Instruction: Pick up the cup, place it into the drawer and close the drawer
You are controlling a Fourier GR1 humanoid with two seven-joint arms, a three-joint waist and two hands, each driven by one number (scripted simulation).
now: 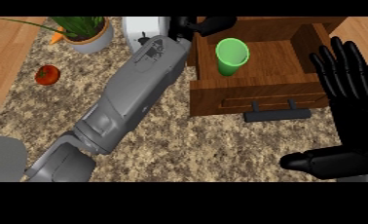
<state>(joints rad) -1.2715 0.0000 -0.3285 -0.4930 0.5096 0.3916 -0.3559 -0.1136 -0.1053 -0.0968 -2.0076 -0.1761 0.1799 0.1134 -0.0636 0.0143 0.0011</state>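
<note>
So the green cup (232,56) is sitting upright inside the open wooden drawer (287,84), toward the drawer's left side, with bare wood floor showing to its right. The drawer is pulled out, its front panel facing the lower part of the view, and the dark bar handle (277,115) sticks out just below that panel. The left arm (133,99) runs diagonally up across the speckled worktop (215,145) and ends at the drawer's back left corner, where the left hand (205,25) sits just above and left of the cup. It isn't touching the cup as far as the view shows, there's a gap between them, but the fingers are mostly tucked behind the forearm and the drawer edge, so whether they're open or curled can't be told. The right hand (343,84) is over at the drawer's right edge, fingers straight and pointing up, thumb out to the side lower down, holding nothing, just resting there. Away from the drawer on the far left there's a red tomato (47,74) on the worktop, and up from it a potted plant (87,33) with something orange (57,38) beside the pot. A white thing (144,30) pokes out just left of the drawer, behind the left arm.
</note>
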